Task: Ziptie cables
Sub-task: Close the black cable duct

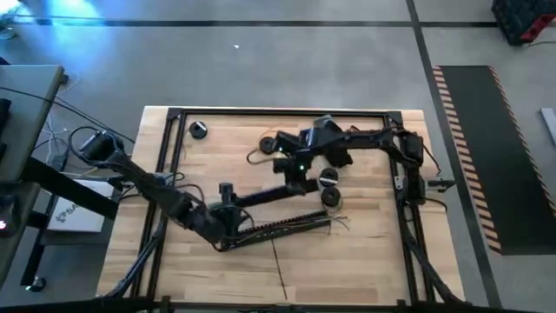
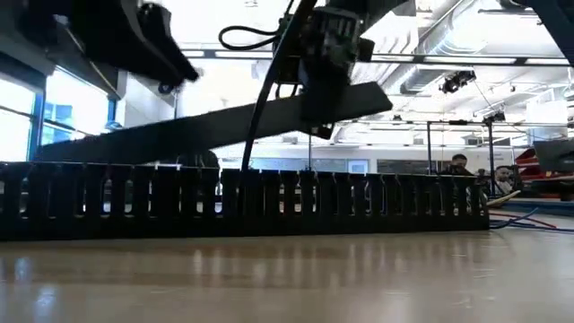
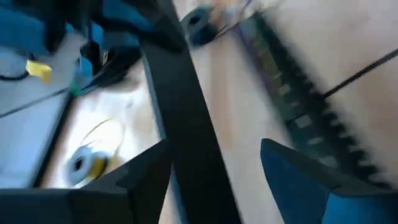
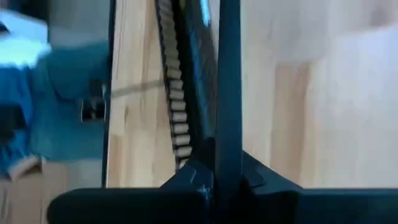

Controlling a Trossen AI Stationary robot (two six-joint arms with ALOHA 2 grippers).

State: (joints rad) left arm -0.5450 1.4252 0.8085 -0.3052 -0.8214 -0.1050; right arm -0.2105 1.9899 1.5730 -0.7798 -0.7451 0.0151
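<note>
While the right end effector [image 4: 227, 180] clamps a black strip [image 4: 228, 74], the left [image 3: 211, 180] apparently gapes.

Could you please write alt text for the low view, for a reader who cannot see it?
A long black slotted duct lies across the wooden table, seen level from table height. Above it, a flat black strip hangs tilted, its higher end held by a dark gripper reaching down from above. Behind is a bright room with ceiling pipes.

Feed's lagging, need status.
Right gripper shut on black cover strip, held above slotted duct. Left gripper open astride the strip. Cables trail from the duct's end, ungripped.
</note>
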